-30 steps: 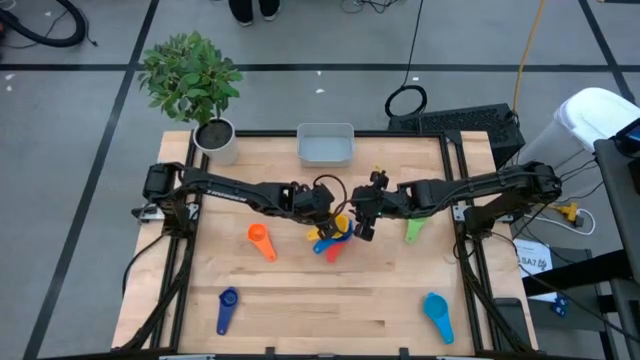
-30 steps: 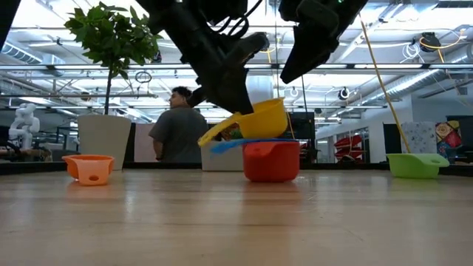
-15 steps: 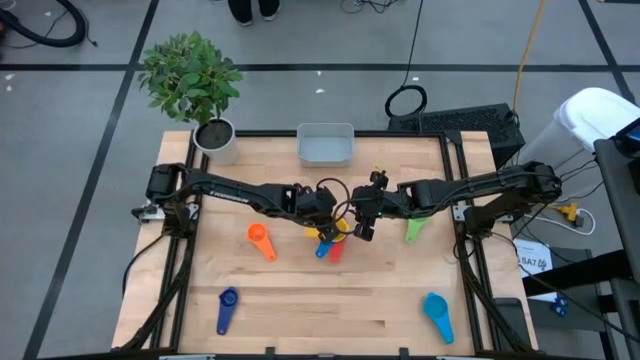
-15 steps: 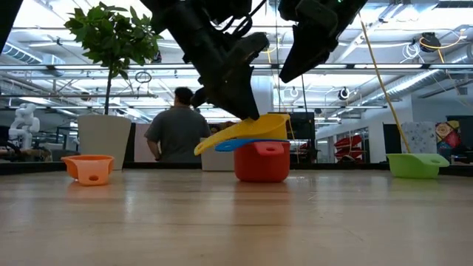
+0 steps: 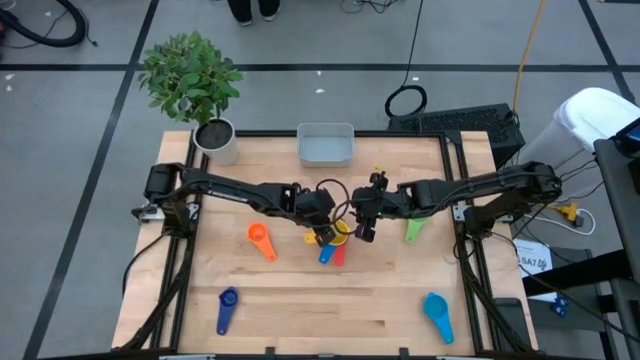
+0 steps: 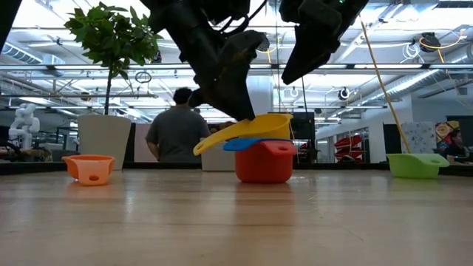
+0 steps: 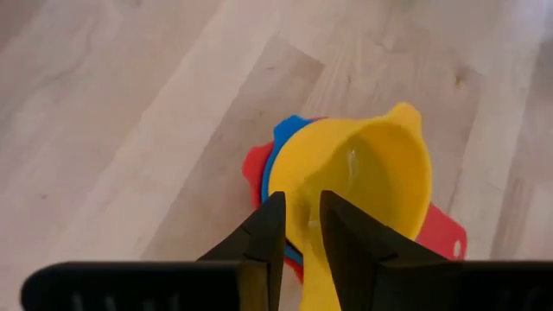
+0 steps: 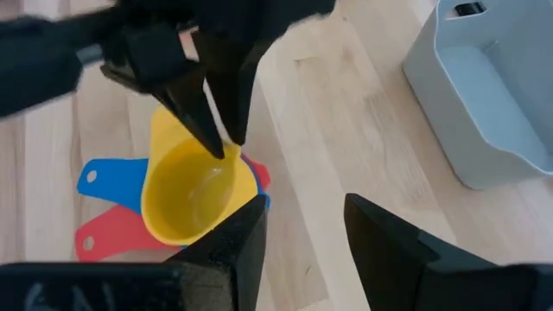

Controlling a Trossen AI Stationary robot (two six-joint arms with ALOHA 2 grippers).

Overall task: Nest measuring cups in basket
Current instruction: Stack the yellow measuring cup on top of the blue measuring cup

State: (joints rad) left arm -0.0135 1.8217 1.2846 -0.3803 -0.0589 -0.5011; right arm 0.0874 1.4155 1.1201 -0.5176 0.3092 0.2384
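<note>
- We see the left gripper (image 7: 298,233) open at the rim of the yellow cup (image 7: 367,186), tilted on the bright blue cup (image 6: 247,143), which is inside the red cup (image 6: 264,162)
- Stack is in front of the basket (image 5: 325,146), well apart from it
- Right gripper (image 8: 302,229) hovers just beside the stack, fingers spread, holding nothing
- Orange cup (image 5: 260,240), green cup (image 5: 414,229), dark blue cup (image 5: 227,307), teal cup (image 5: 438,316) lie farther from the basket than the stack
</note>
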